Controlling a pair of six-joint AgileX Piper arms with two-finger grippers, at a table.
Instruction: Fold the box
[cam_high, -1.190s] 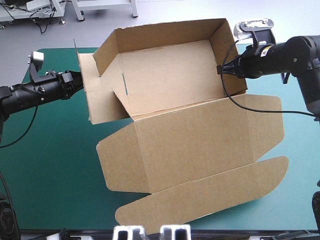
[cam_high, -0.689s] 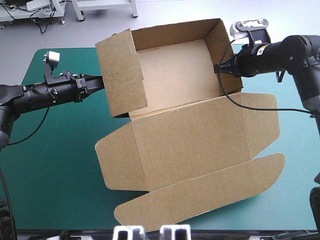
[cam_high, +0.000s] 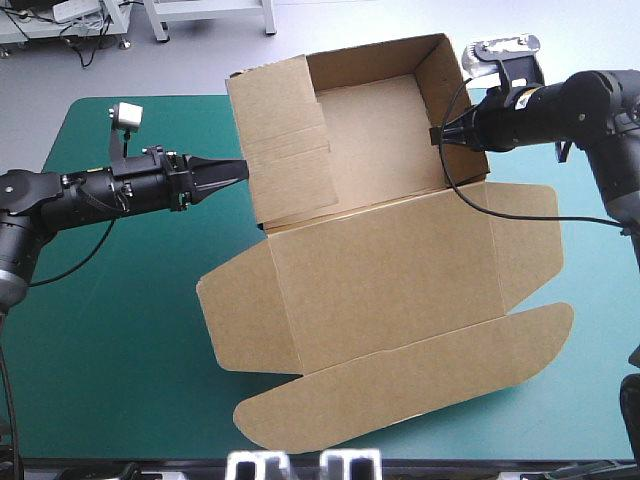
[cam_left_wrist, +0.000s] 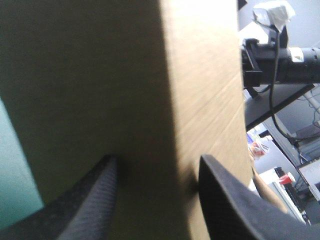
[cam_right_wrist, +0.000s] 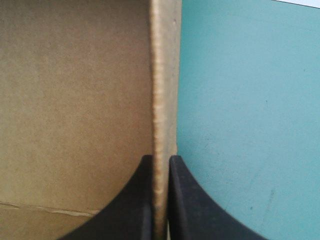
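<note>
High view: the brown box (cam_high: 370, 125) stands as an open tray toward the far edge of my teal-green table (cam_high: 110, 330), its lid (cam_high: 390, 270) flat in front and bare board inside. My right gripper (cam_high: 437, 135) is clenched on the right wall's rim, while the left gripper (cam_high: 240, 170), fingers parted, touches the left wall (cam_high: 285, 140) from outside. Compared with the earlier frame, that wall and my left gripper sit farther right.

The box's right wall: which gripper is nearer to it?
Right. The right gripper has its jaws shut on the edge of the right wall of the box. The left gripper is at the opposite side, jaws open against the raised left flap from outside.
</note>
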